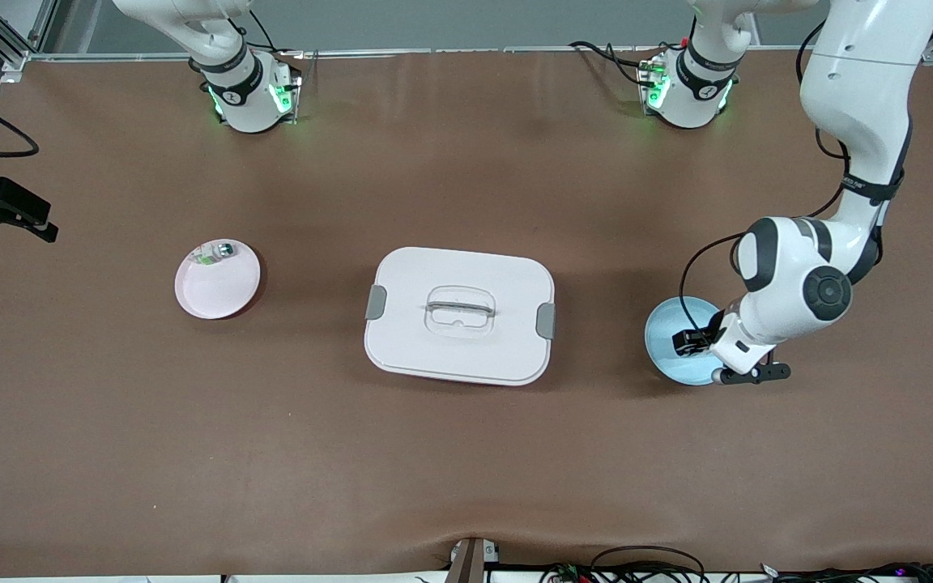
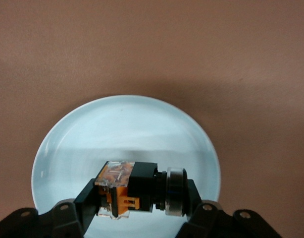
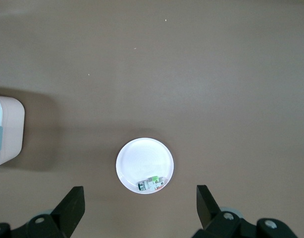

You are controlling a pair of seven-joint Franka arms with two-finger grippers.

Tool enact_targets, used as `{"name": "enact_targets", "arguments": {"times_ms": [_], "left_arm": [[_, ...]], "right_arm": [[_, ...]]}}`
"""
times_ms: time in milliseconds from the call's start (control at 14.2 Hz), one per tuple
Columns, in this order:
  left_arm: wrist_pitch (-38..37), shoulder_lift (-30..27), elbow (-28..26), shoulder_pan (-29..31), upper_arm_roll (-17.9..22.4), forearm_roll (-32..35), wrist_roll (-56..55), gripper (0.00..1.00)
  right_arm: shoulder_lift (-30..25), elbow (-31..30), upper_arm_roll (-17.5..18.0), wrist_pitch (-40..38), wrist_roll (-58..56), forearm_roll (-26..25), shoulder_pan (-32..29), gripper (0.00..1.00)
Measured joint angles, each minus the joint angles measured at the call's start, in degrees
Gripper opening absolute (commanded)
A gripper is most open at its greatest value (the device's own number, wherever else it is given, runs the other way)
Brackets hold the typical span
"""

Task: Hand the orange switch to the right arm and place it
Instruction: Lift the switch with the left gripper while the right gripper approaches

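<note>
The orange switch [image 2: 134, 187], black-bodied with orange terminals and a silver ring, lies sideways between the fingers [image 2: 88, 199] of my left gripper [image 2: 141, 196], which is shut on it. The gripper holds it low over a light blue plate [image 2: 122, 126]. In the front view the left gripper [image 1: 692, 340] sits over that blue plate [image 1: 667, 322] toward the left arm's end of the table. My right gripper [image 3: 139, 208] is open and empty, high over a white plate [image 3: 142, 157]. The front view shows the right arm's hand at its left edge.
A white plate [image 1: 222, 287] toward the right arm's end holds a small clear, green and silver part [image 1: 215, 253]. A white lidded box [image 1: 460, 316] with grey latches stands mid-table between the two plates. My right gripper [image 1: 5, 209] juts in at the table's edge.
</note>
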Motion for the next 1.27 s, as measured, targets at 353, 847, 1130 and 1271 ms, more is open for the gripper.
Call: {"name": "enact_targets", "arguments": {"times_ms": [353, 847, 1130, 1271], "left_arm": [[-11.19, -2.91, 7.43, -0.06, -0.23, -5.61, -2.64, 0.0], [-26.01, -5.03, 18.9, -0.15, -6.31, -5.79, -20.55, 0.0], [-29.55, -5.4, 23.8, -0.16, -10.53, -8.88, -33.12, 0.0], [-29.68, -5.39, 24.8, -0.26, -13.28, -9.97, -40.09, 0.0]], "right_arm": [[0.13, -0.02, -0.18, -0.23, 0.0, 0.0, 0.04, 1.0], [0.58, -0.04, 0.06, -3.45, 2.34, 0.06, 3.1, 1.0], [0.58, -0.03, 0.25, -3.81, 15.0, 0.04, 12.11, 1.0], [0.58, -0.02, 0.28, -4.85, 19.6, 0.02, 16.46, 1.0]]}}
